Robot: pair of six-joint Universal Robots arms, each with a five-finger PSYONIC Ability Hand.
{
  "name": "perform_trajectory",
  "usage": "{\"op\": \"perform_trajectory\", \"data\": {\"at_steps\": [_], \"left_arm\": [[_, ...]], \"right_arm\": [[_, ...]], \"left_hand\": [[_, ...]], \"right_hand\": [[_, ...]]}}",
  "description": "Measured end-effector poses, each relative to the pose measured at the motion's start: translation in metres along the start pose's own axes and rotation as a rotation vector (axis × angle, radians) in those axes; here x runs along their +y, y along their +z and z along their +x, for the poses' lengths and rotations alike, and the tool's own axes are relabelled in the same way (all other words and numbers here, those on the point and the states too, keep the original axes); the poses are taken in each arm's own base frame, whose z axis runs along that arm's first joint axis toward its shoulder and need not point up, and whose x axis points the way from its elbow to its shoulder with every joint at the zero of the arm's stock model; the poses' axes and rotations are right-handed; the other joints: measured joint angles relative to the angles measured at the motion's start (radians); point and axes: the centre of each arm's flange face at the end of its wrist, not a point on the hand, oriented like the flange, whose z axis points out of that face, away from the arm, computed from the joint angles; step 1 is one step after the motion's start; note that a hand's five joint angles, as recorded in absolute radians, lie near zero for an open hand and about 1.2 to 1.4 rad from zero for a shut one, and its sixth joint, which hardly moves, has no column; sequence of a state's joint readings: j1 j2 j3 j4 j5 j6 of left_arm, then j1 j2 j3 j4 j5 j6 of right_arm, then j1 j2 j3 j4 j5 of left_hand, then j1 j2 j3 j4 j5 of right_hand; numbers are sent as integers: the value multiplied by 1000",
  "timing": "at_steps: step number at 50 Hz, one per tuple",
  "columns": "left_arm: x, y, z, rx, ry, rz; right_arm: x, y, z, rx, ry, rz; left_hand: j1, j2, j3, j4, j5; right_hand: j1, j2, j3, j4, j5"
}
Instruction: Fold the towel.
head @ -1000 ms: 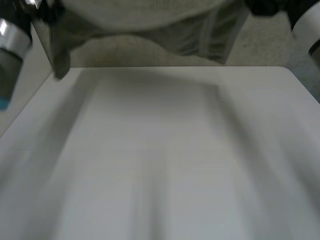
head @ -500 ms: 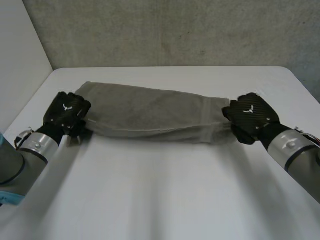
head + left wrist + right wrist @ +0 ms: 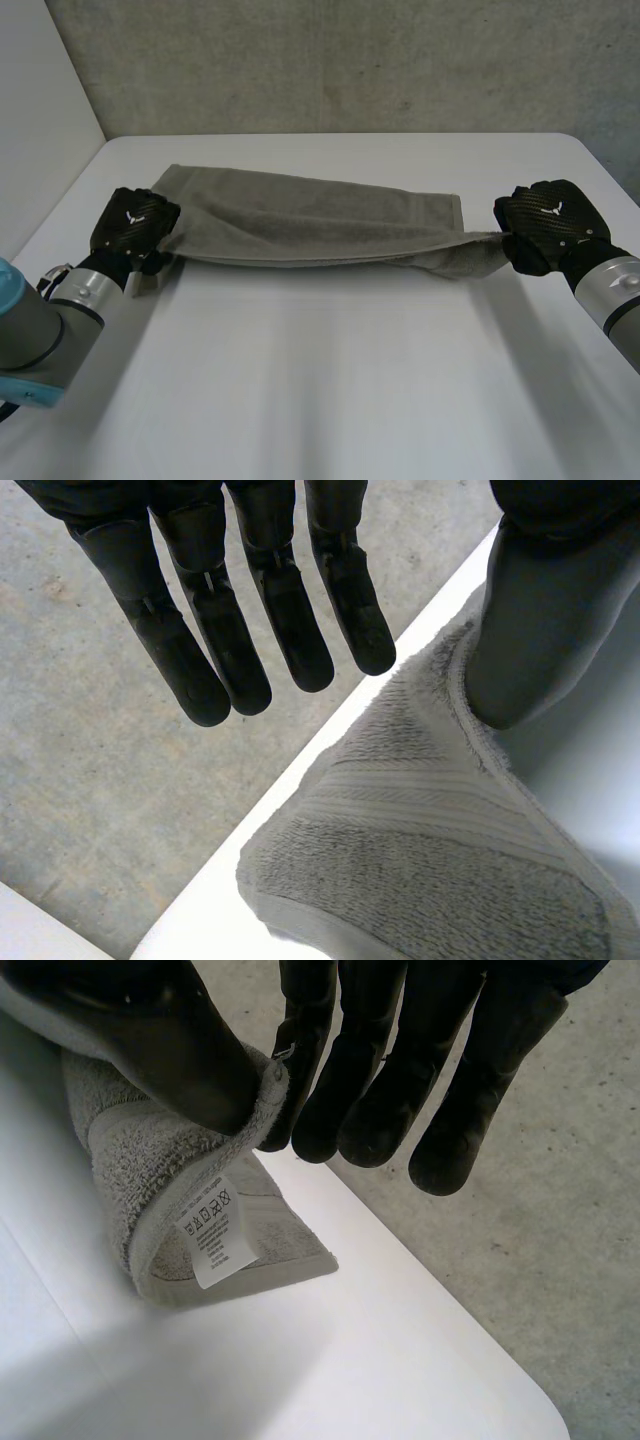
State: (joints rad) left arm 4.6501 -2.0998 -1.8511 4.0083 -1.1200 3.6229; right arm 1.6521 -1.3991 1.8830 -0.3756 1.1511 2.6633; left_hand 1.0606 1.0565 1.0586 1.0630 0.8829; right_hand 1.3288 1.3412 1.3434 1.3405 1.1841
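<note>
Head view, right hand [image 3: 548, 226] pinching towel [image 3: 300, 222] end

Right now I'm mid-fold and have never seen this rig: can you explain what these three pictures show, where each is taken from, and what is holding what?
This is a robot whose two arms each end in a black hand shaped like a person's. The head view looks down from between the arms at the white table. The other two pictures come from a camera on each wrist, looking along the palm. Across the table lies a grey terry towel in a long band. The left hand is at its left end: fingers straight, only the thumb touching the towel's edge. The right hand pinches the right end between thumb and fingers, slightly raised; a white care label shows there.
</note>
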Motion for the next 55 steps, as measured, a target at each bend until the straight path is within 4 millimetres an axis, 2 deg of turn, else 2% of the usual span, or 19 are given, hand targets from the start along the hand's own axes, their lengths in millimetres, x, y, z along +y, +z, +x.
{"op": "perform_trajectory", "data": {"at_steps": [21, 38, 40, 43, 47, 50, 55], "left_arm": [[17, 6, 32, 60, -21, -30], [27, 17, 20, -40, -12, -80], [29, 17, 21, -37, -14, -86], [31, 16, 22, -32, -14, -93], [31, 15, 22, -27, -6, -103], [28, 12, 18, -27, 12, -111], [4, 4, 4, -44, 67, -90]], "right_arm": [[2, 0, -2, 9, -9, 16], [4, 2, 8, 35, -10, 13], [4, 2, 8, 37, -10, 12], [4, 2, 8, 36, -9, 12], [4, 1, 7, 33, -9, 12], [3, 1, 7, 31, -9, 14], [-10, -1, 12, 36, -22, 37]], "left_hand": [[-74, -72, -72, -78, -76], [-49, -46, -48, -51, -47], [10, 12, 12, 9, 12], [248, 251, 252, 252, 245], [287, 301, 310, 296, 305], [287, 301, 314, 296, 307], [287, 301, 316, 296, 307]], "right_hand": [[0, 0, 0, 0, 0], [0, 0, 0, 0, 0], [0, 0, 0, 0, 0], [0, 0, 0, 0, 0], [0, 0, 0, 0, 0], [0, 0, 0, 0, 0], [0, 0, 0, 0, 0]]}}
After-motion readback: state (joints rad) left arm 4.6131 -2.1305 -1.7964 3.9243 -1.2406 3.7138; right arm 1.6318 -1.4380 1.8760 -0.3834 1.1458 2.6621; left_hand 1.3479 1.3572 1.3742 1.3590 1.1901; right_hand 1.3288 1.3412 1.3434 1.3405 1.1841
